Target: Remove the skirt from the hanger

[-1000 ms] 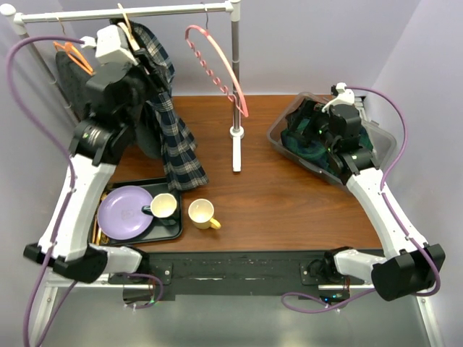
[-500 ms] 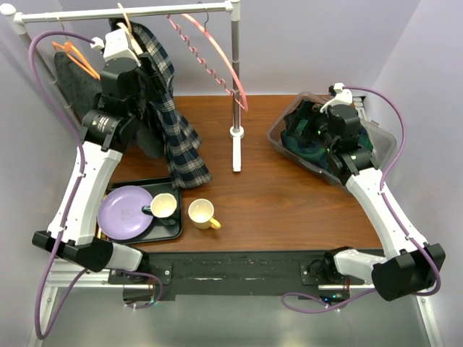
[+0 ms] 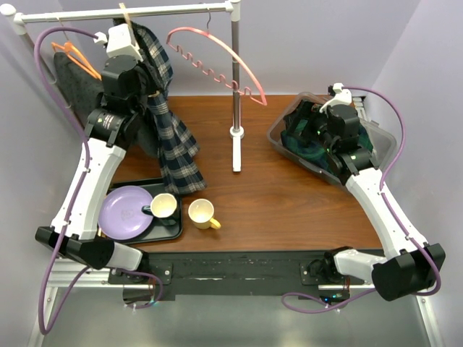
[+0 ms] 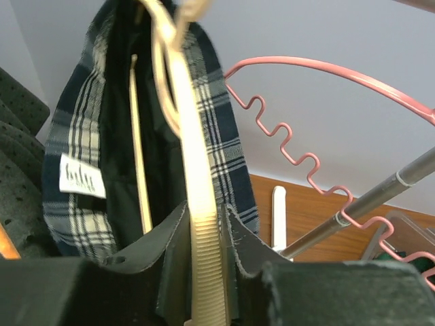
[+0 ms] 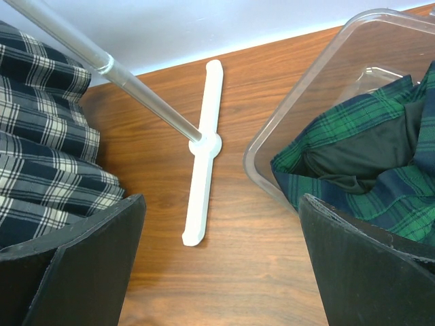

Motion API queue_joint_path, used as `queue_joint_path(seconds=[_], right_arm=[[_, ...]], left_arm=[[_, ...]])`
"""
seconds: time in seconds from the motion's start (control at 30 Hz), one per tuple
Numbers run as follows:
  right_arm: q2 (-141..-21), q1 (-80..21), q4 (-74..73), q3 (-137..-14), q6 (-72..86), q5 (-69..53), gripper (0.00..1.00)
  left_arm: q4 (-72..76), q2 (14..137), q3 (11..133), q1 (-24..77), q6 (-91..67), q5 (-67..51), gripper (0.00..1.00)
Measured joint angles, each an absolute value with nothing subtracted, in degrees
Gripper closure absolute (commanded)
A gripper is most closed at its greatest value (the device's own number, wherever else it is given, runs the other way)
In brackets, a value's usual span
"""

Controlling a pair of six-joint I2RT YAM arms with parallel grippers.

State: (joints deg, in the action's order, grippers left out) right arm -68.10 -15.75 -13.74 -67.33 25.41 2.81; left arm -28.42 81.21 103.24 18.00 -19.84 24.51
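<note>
One grip made: left gripper [image 4: 204, 216] has dipped a little at the rail [image 3: 173, 10], jaws clamped on the hanger [image 4: 192, 156].
Skirt [image 4: 223, 146] still hangs on it, so nothing is freed yet; right gripper [image 5: 217, 204] waits spread wide above the bin [image 5: 353, 41]. Unhooking the hanger looks next.

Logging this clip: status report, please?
Left gripper shut on cream hanger. Right gripper open by the bin. Plaid skirt on that hanger. Pink hanger close beside.
</note>
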Motion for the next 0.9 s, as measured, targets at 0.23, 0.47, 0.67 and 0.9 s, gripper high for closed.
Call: queue_joint_path(seconds=[0.23, 0.47, 0.67, 0.9], right_arm=[[-68.10, -15.75, -13.74, -67.33, 25.39, 2.39, 0.02], [-68.07, -16.16, -13.74, -67.33, 25.06, 1.72, 0.01], [-67.92, -17.26, -13.74, -67.33, 23.97, -0.97, 0.02], [-66.96, -19.22, -13.65, -67.37, 22.48, -2.85, 0.02]], left_arm=[[-27.05, 79.55, 101.34, 17.78, -19.88, 24.29, 1.00], [-27.09, 79.18, 101.34, 17.74, -19.94, 24.27, 1.00], [-27.09, 79.18, 101.67, 17.74, -20.67, 23.83, 1.00], [-25.32, 78.48, 101.75, 17.74, -21.96, 21.91, 1.00]])
